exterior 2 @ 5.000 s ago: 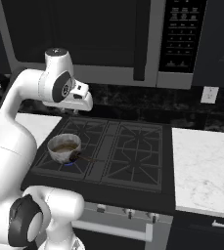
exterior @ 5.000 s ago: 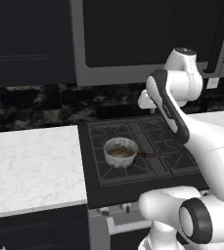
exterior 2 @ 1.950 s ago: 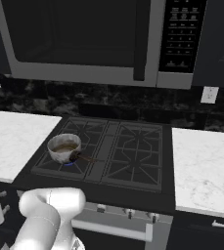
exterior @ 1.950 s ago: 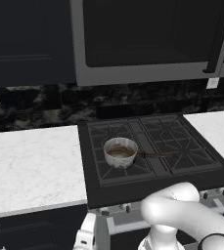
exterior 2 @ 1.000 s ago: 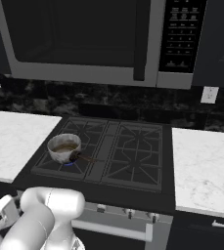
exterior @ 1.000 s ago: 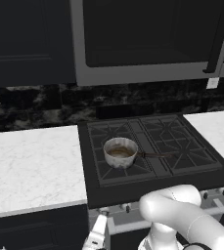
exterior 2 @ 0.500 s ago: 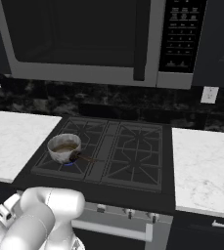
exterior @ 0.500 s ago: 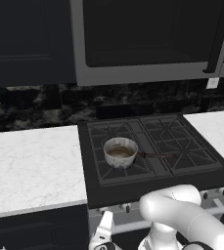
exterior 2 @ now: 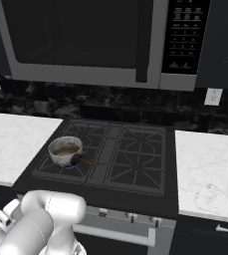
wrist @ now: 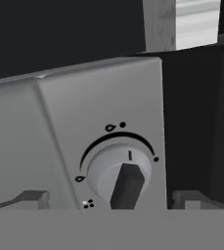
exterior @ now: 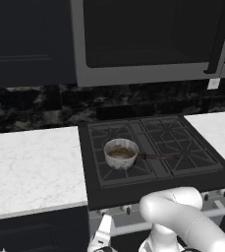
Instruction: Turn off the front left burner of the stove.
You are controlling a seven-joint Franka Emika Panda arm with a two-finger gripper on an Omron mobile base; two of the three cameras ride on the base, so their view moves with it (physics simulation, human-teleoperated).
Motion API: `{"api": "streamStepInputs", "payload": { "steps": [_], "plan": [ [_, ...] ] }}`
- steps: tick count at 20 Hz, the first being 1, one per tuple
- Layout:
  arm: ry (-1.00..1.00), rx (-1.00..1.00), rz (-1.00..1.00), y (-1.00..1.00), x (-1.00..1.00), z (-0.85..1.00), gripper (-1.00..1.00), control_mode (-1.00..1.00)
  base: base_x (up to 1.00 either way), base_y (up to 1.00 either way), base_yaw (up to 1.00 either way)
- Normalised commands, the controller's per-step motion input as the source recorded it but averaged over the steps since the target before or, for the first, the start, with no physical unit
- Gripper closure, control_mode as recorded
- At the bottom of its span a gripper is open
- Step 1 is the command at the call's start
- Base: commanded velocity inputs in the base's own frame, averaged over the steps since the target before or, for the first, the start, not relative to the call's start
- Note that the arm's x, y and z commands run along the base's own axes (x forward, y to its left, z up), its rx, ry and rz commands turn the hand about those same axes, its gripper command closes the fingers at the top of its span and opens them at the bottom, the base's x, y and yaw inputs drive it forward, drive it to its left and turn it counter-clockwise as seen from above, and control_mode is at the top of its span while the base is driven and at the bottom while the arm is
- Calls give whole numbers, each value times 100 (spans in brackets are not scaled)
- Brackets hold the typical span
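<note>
Knob (wrist: 121, 177) on the stove's silver front panel (wrist: 94, 132) sits dead centre between the jaws (wrist: 106, 201) in the hand view, close up, with a dark arc and small flame marks around its dial. The two finger tips (wrist: 33, 199) rise at either side of the lower edge, well apart, with the knob between them and not touched by either; the jaws stand apart and grip nothing. The knob's dark bar leans slightly right of upright in this view, which may be rolled. In the left base view the stove (exterior: 153, 147) stands between two white marble desk sections (exterior: 30, 167), under a dark microwave (exterior: 148, 39). The front left burner (exterior: 121, 170) carries a small grey-white saucepan (exterior: 121, 153) with a thin dark handle pointing right. In the right base view a small blue flame (exterior 2: 69, 167) shows beneath the saucepan. The white arm (exterior: 178, 216) bends low in front of the stove, its hand at the panel's left end, below the front left burner.
</note>
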Motion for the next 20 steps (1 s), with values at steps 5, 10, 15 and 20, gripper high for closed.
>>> {"api": "streamStepInputs", "payload": {
  "steps": [5, 10, 15, 20],
  "plan": [
    [-3, 0, 0, 0, 19, 0, -100, -100, 0, 0, 0],
    [0, 0, 0, 6, 7, 0, -100, -100, 0, 0, 0],
    [0, 0, 0, 0, 0, 0, 100, -100, 0, 0, 0],
    [0, 0, 0, 0, 0, 0, 100, -100, 0, 0, 0]
  ]
}}
